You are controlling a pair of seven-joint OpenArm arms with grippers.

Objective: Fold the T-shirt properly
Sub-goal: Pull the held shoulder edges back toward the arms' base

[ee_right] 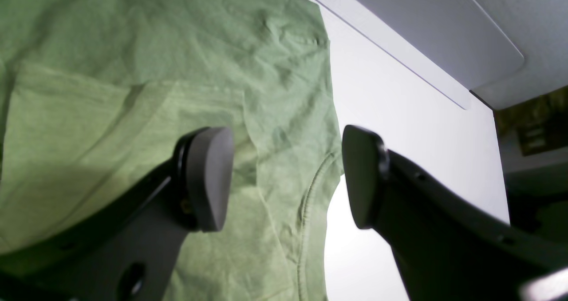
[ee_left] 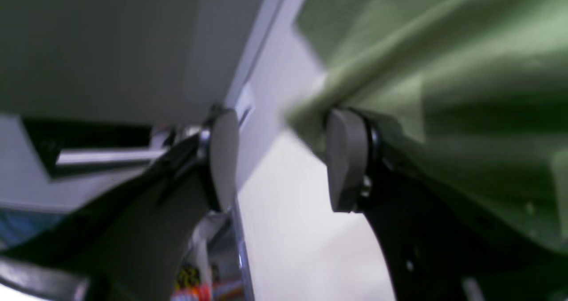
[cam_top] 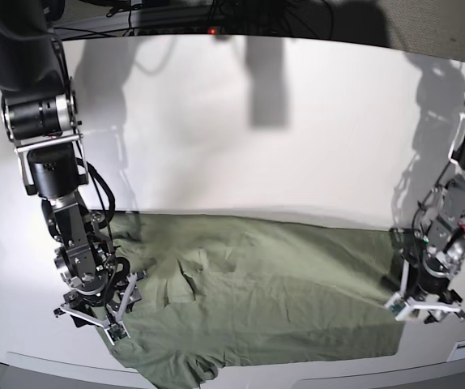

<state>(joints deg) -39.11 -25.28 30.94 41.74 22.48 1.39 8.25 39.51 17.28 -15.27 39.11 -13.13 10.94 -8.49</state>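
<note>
The sage-green T-shirt (cam_top: pixel 257 300) lies spread and wrinkled on the white table (cam_top: pixel 257 146), along the near edge. My left gripper (cam_top: pixel 425 312) is at the shirt's right edge. In the left wrist view its jaws (ee_left: pixel 284 159) stand open with bare table between them, and blurred T-shirt fabric (ee_left: pixel 443 70) drapes against the right finger (ee_left: pixel 346 159). My right gripper (cam_top: pixel 91 320) is low at the shirt's left side. In the right wrist view it (ee_right: pixel 287 176) is open above the T-shirt (ee_right: pixel 133 70), straddling a stitched hem (ee_right: pixel 310 194), with nothing gripped.
The table's front edge (cam_top: pixel 297 377) runs just below the shirt, and a bunched corner of cloth (cam_top: pixel 176 373) reaches it. Black cables (cam_top: pixel 216 12) lie along the back edge. A grey panel (ee_right: pixel 426 39) shows beyond the table in the right wrist view.
</note>
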